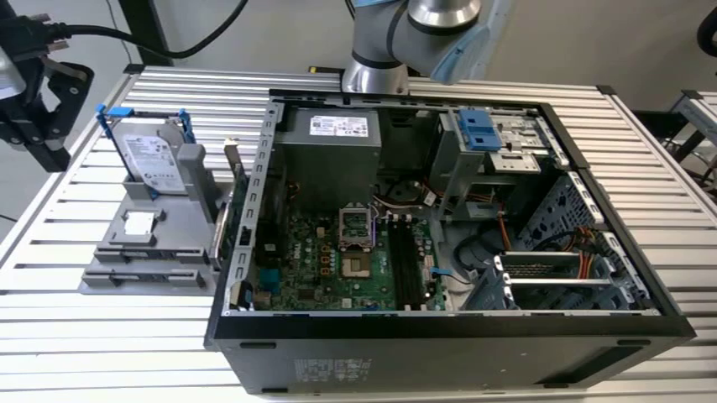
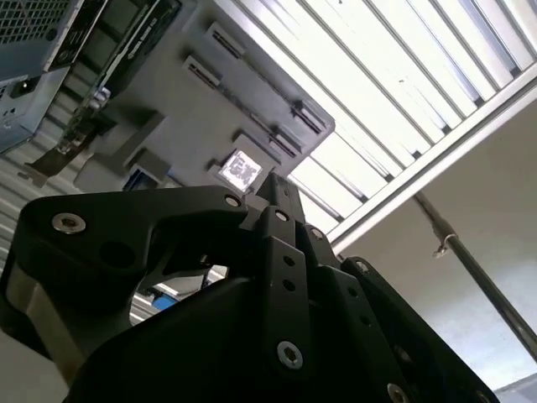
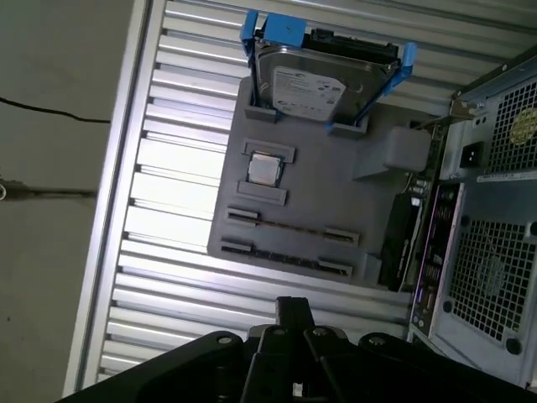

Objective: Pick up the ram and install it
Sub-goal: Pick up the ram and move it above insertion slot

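Note:
Two thin ram sticks stand on edge in the grey holder (image 3: 310, 180); one ram (image 3: 289, 228) lies between small grey clips and the other (image 3: 285, 257) runs parallel just beside it. My gripper (image 3: 294, 307) hovers above the slatted table, a short way off the holder's ram side, with its black fingers together and nothing between them. In the second wrist view the gripper (image 2: 275, 181) points toward the same holder (image 2: 180, 101). In the exterior view the gripper (image 1: 47, 155) hangs at the far left, beyond the holder (image 1: 146, 252). The motherboard's dark memory slots (image 1: 405, 264) lie inside the open computer case (image 1: 627, 319).
A silver hard drive (image 3: 315, 80) in blue rails stands at one end of the holder, with a square processor chip (image 3: 264, 170) beside it. An upright green card (image 1: 232, 197) stands between holder and case. The slatted table's edge (image 3: 117, 193) is close to the gripper.

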You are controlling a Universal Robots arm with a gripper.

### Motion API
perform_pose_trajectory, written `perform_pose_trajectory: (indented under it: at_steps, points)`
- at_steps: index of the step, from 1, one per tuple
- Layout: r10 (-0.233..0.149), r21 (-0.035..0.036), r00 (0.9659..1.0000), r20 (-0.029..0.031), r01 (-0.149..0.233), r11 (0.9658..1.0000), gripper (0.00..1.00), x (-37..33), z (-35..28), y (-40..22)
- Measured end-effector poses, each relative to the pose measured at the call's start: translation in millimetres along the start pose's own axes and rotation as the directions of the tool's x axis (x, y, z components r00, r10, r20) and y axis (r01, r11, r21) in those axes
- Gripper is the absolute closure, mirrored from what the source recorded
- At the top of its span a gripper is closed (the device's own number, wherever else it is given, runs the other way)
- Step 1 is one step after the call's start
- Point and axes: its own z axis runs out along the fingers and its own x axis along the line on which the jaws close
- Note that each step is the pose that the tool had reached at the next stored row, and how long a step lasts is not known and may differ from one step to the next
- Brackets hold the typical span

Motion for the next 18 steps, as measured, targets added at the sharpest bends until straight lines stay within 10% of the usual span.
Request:
perform_pose_trajectory:
  at_steps: [11,18]
  points:
    - [-0.107,-0.0009,0.9943,-0.0051,0.107,0.9943,1.00,0.0,-0.2,0.0]
    - [-0.209,-0.0022,0.9780,-0.0099,0.209,0.9780,1.00,0.0,-0.2,0.0]
